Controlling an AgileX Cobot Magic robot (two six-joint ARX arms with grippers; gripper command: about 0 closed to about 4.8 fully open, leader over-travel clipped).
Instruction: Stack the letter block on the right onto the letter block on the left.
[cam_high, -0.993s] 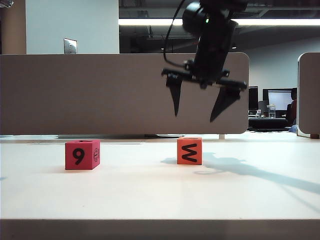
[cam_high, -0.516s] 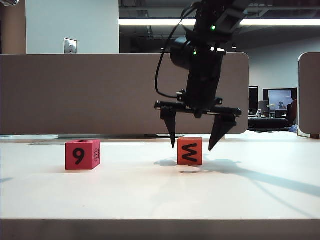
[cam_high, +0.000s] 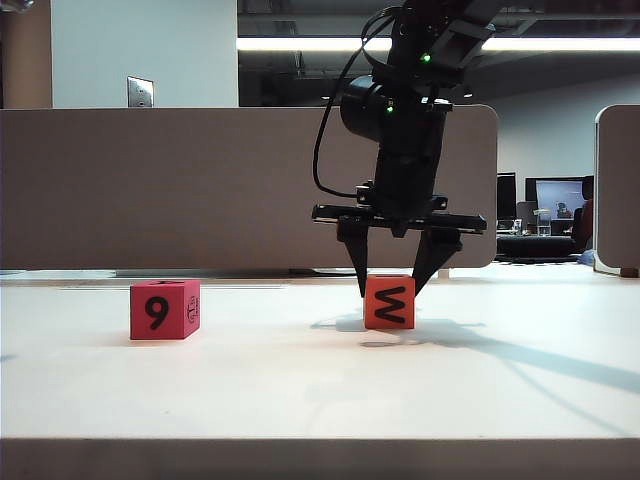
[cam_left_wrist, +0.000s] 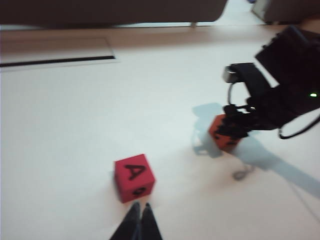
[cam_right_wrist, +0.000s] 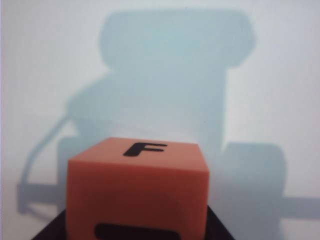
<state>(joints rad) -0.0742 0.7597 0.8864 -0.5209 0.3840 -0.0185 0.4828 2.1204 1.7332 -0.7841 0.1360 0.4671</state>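
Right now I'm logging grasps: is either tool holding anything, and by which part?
Right tool straddles the orange block's sides; a firm hold cannot be told. Left tool holds nothing.

Exterior view: bright, even light; ceiling strip light (cam_high: 300, 44) glares white at top. Table (cam_high: 300, 390) near washed out. Sharp focus on both blocks. Soft shadow of the right arm runs rightward across the table from the orange block (cam_high: 389, 302); small dark shadow under that block.

Left wrist view: dimmer, pinkish cast, overall soft; right arm (cam_left_wrist: 280, 100) motion-blurred, green LED a streak. Pale blue shadows beside the orange block. Top edge dark.

Right wrist view: block fills the foreground, slightly soft; large blue-grey gripper shadow on the white table behind, edges diffuse.
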